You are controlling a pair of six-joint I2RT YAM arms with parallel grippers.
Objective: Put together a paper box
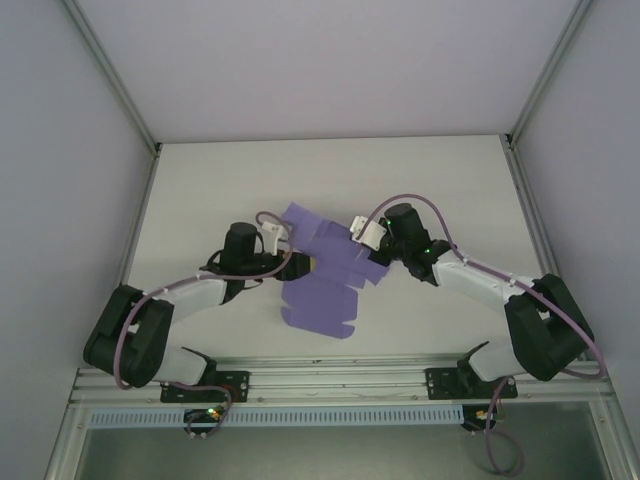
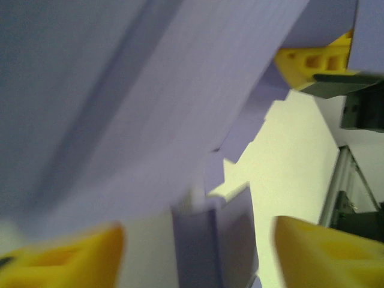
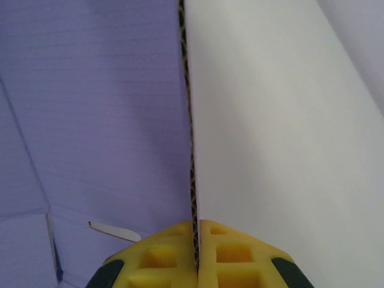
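The paper box [image 1: 318, 290] is a purple die-cut sheet lying partly folded at the middle of the white table [image 1: 220, 180]. My left gripper [image 1: 300, 264] is at the sheet's left edge. In the left wrist view its yellow fingers [image 2: 72, 258] stand wide apart, open, with a raised purple flap [image 2: 219, 240] between them that neither finger touches. My right gripper [image 1: 366, 240] is at the sheet's upper right. In the right wrist view it [image 3: 196, 234] is shut on the edge of a card panel [image 3: 108, 108], purple on the left face and white on the right.
Pale enclosure walls [image 1: 330, 60] close in the table at the back and both sides. An aluminium rail [image 1: 330, 385] with the arm bases runs along the near edge. Bare table lies behind the sheet and to its far left and right.
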